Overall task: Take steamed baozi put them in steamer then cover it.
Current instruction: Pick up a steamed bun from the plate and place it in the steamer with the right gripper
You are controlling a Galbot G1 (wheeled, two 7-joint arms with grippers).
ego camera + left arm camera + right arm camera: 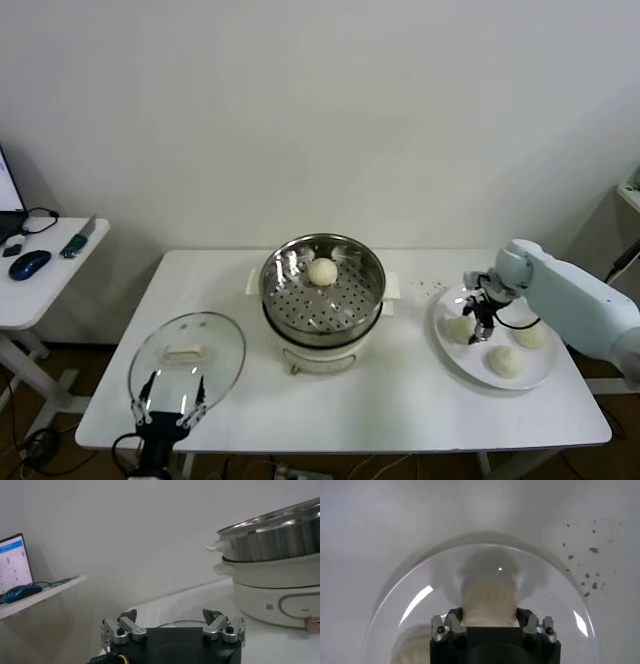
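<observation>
Right end effector (pixel 489 625) clamped on smooth round baozi (pixel 488 602), glossy white plate (pixel 448 352); left end effector (pixel 172 628) open.

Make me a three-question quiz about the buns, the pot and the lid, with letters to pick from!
1. Where is the cover?
A. on the steamer
B. flat on the table, left of the steamer
C. on the plate

2. How many baozi lie in the steamer?
A. one
B. three
C. none

3. What is the right tool doing?
A. hanging over the lid
B. resting by the pot
C. closing around a bun on the plate

Answers: B, the lid lies by the left tool; A, a single bun sits inside; C, its fingers flank that bun.
</observation>
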